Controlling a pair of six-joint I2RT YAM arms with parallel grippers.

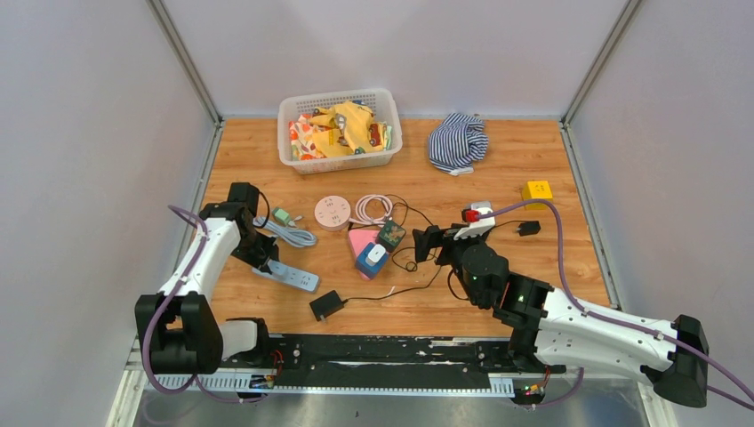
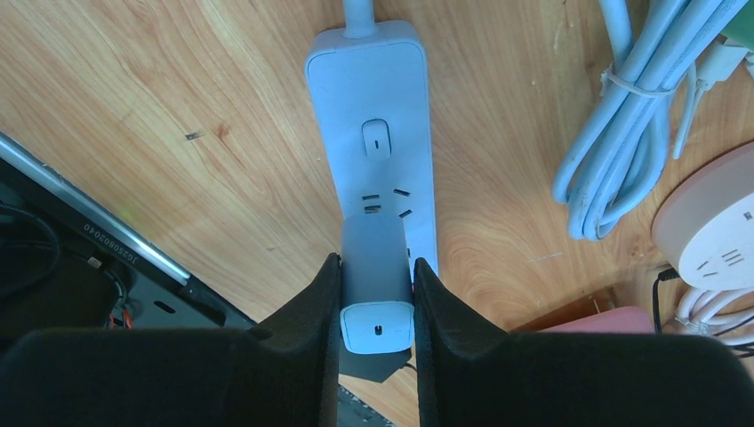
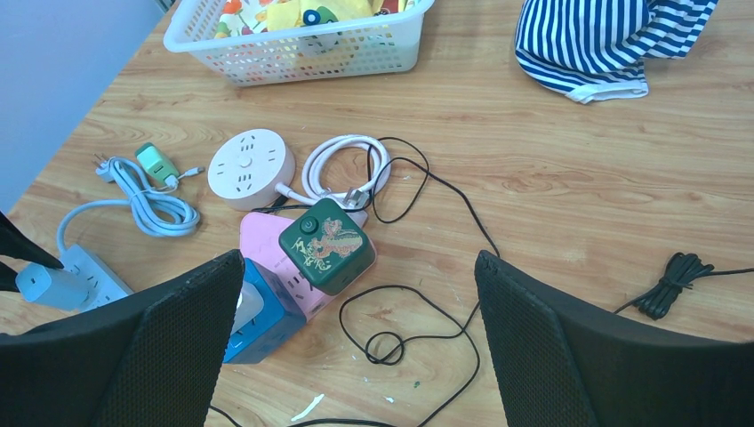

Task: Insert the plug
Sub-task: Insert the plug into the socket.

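Observation:
A white power strip (image 2: 378,107) lies flat on the wooden table, left of centre (image 1: 289,276). My left gripper (image 2: 377,261) is shut on a small white plug (image 2: 378,327), its black fingers (image 2: 307,311) pressed against both sides. The plug stands over the strip's near sockets. Its prongs are hidden, so I cannot tell whether they are in a socket. In the right wrist view the same plug (image 3: 40,285) shows at the far left on the strip (image 3: 98,280). My right gripper (image 3: 358,258) hangs open and empty above a looped black cable (image 3: 418,311), near the table's middle (image 1: 425,245).
The strip's pale blue coiled cord (image 2: 613,133) and a round white socket hub (image 3: 251,167) lie behind the strip, the hub further right. A pink block, blue cube (image 3: 267,316) and green cube (image 3: 327,245) cluster centrally. A black adapter (image 1: 326,305), white basket (image 1: 293,111), striped cloth (image 1: 458,140) and yellow block (image 1: 536,190) lie around.

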